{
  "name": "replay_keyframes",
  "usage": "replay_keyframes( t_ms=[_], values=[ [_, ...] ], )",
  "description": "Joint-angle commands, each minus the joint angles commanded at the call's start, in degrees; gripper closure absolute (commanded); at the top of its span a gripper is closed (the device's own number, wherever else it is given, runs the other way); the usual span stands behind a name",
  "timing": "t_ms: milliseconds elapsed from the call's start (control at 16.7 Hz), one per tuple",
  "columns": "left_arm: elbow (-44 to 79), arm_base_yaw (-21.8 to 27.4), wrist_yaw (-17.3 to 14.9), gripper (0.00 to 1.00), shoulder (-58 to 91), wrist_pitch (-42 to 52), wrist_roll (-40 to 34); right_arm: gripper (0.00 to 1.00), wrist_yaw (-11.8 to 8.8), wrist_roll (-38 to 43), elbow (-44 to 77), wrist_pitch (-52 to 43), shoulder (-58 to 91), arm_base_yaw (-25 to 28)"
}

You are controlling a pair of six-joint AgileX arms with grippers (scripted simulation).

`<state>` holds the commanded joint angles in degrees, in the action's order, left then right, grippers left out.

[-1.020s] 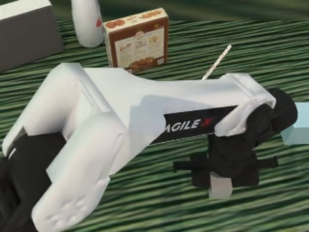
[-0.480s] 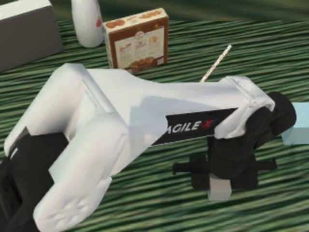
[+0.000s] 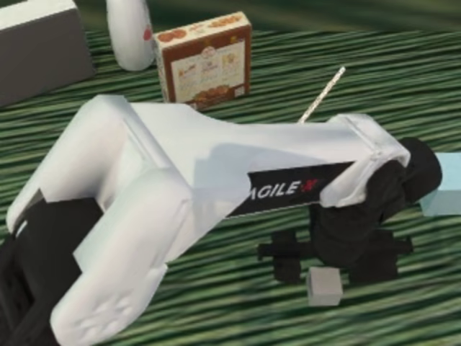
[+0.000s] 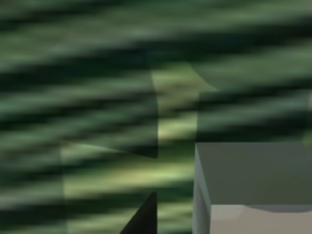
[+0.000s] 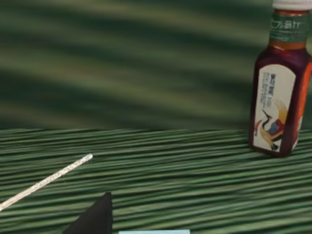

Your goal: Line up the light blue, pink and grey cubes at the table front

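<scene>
Left hand [image 3: 336,259] hovering over counter [image 3: 216,303] at 5 o'clock, fingers spread apart, gripping nothing. Grey cube [image 3: 324,287] sitting on counter directly under it, free.

Risk: finger passing close, possibly clipping cube and knocking it askew.

Grey cube: no long axis, edges turned slightly off counter stripes.

Light blue cube [image 3: 443,184] at 3 o'clock edge. Pink cube hidden.

Right hand out of top view; finger state impossible to tell.

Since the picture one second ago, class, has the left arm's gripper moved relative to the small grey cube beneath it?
Yes. In the top view the left gripper has let go of the grey cube, jaws now spread; the cube sits freed on the striped table.
</scene>
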<state>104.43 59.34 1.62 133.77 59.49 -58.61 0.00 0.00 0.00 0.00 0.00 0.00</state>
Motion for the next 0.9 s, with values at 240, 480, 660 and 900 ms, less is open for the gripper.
replay_keyframes(
  t_ms=[240, 480, 660, 900],
  values=[
    [0.00, 0.00, 0.00, 0.00, 0.00, 0.00, 0.00, 0.00, 0.00, 0.00, 0.00, 0.00, 0.00, 0.00],
    [0.00, 0.00, 0.00, 0.00, 0.00, 0.00, 0.00, 0.00, 0.00, 0.00, 0.00, 0.00, 0.00, 0.00],
    [0.97, -0.03, 0.03, 0.00, -0.15, 1.01, -0.05, 0.00, 0.00, 0.00, 0.00, 0.00, 0.00, 0.00],
    [6.81, -0.54, 0.02, 0.00, -1.73, 9.02, -0.44, 0.00, 0.00, 0.00, 0.00, 0.00, 0.00, 0.00]
  ],
)
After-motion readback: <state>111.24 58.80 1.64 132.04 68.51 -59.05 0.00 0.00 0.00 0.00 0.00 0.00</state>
